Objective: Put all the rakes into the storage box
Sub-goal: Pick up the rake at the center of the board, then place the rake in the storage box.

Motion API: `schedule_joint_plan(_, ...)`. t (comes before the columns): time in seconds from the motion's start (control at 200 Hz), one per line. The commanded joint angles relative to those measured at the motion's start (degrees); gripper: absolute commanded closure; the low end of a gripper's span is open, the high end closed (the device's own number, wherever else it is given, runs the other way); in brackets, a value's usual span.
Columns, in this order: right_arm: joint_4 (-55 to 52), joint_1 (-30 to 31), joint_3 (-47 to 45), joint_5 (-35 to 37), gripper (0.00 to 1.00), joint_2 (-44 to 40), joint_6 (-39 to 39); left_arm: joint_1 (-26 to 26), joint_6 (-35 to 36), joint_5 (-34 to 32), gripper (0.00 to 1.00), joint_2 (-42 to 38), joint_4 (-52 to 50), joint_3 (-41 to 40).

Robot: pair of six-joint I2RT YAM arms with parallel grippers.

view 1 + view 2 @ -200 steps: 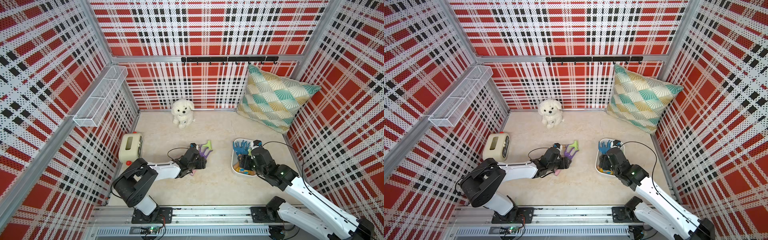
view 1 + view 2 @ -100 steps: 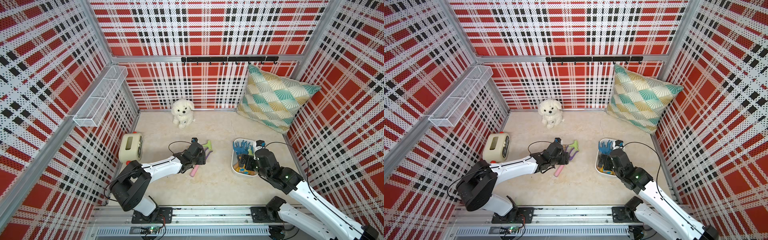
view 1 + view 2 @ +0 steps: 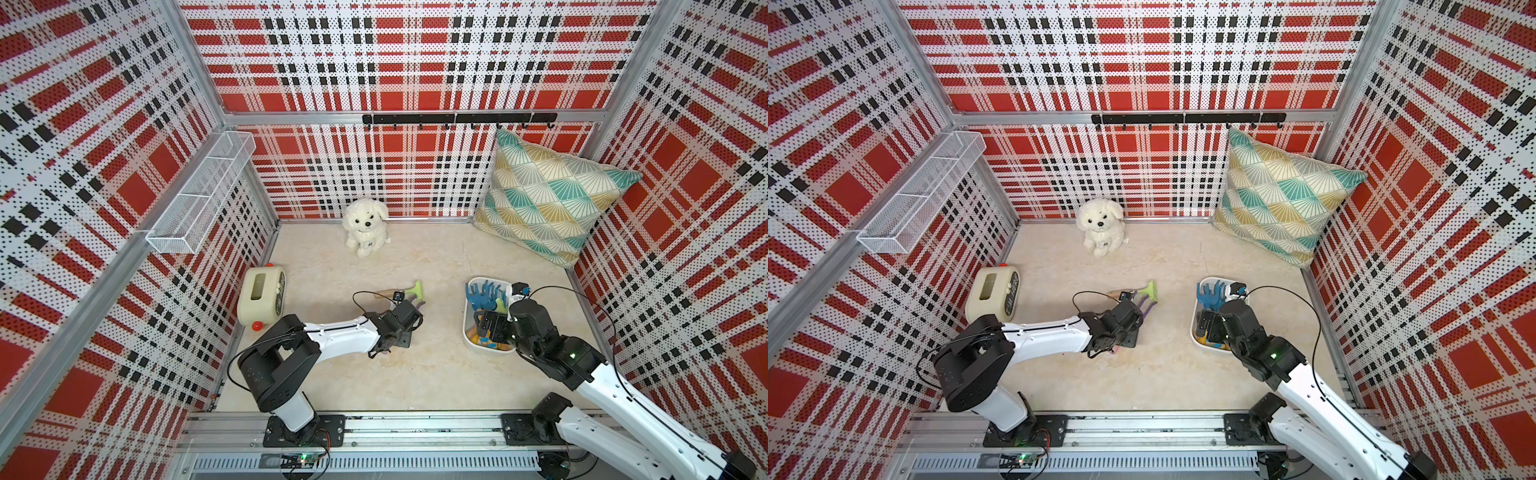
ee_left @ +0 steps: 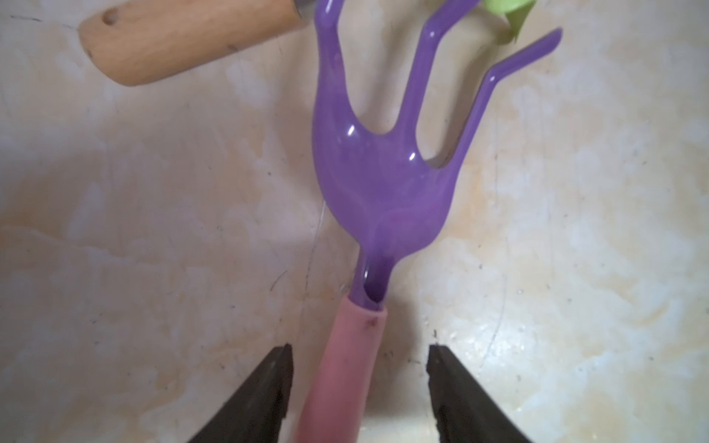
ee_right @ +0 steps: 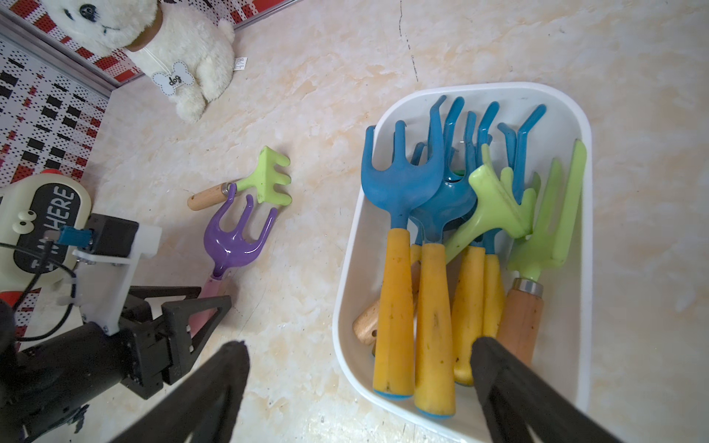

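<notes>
Left fingers (image 4: 278, 372) sit low on the counter (image 3: 395, 374), straddling the pink handle of the purple rake (image 4: 383, 172). They are part open with a gap on each side of the handle, so nothing is gripped. The rake lies flat mid-counter, well apart from the storage box (image 5: 345, 307), tines pointing at the back wall. A green rake with a wooden handle (image 5: 268, 180) lies just beyond those tines. One purple tine meets it near the ferrule, but whether they touch or only overlap is unclear. Right fingers (image 5: 230, 364) are spread wide and empty, over the near end of the box. The box already holds blue rakes with yellow handles (image 5: 399, 184) and green rakes (image 5: 495, 203). A plush dog (image 3: 365, 226) sits by the back wall, a cream gadget (image 3: 262, 301) by the left wall, and a pillow (image 3: 552, 203) in the far right corner, all clear of both arms. In both top views the left wrist covers most of the pink handle and the right arm hides the box's right side. The left wrist view cuts off the handle's end.
</notes>
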Motion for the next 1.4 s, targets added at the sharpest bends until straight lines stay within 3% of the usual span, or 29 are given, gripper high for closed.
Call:
schedule_joint_plan(0.0,0.66,-0.02,-0.80,0.20,0.02,-1.51,0.06,-1.39,-0.78,-0.94,0.52,1.85,-0.92,-1.30)
schedule_joint_plan(0.12,0.16,-0.06,-0.72,0.29,0.02,-2.33,0.29,-2.03,-1.13,-0.81,0.73,2.90,-0.69,-1.20)
schedule_joint_plan(0.381,-1.73,-0.11,0.41,2.36,0.00,-3.57,0.63,-5.12,-1.31,0.11,1.00,0.68,-0.81,1.92)
schedule_joint_plan(0.722,-6.64,-0.11,2.17,11.57,0.00,-8.08,3.75,-8.05,-5.01,0.15,1.00,-10.61,-0.77,6.55)
schedule_joint_plan(0.897,-9.45,-0.11,3.32,16.43,0.00,-8.59,6.61,-9.30,-8.16,5.44,1.00,-14.47,7.61,6.87)
schedule_joint_plan(1.198,-15.26,-0.11,5.27,23.55,0.00,-8.14,12.07,-11.32,-14.39,12.71,1.00,-9.65,24.03,9.38)
schedule_joint_plan(1.398,-16.83,-0.11,4.98,26.09,0.00,-10.04,14.32,-13.63,-17.65,15.85,1.00,-0.07,30.19,16.06)
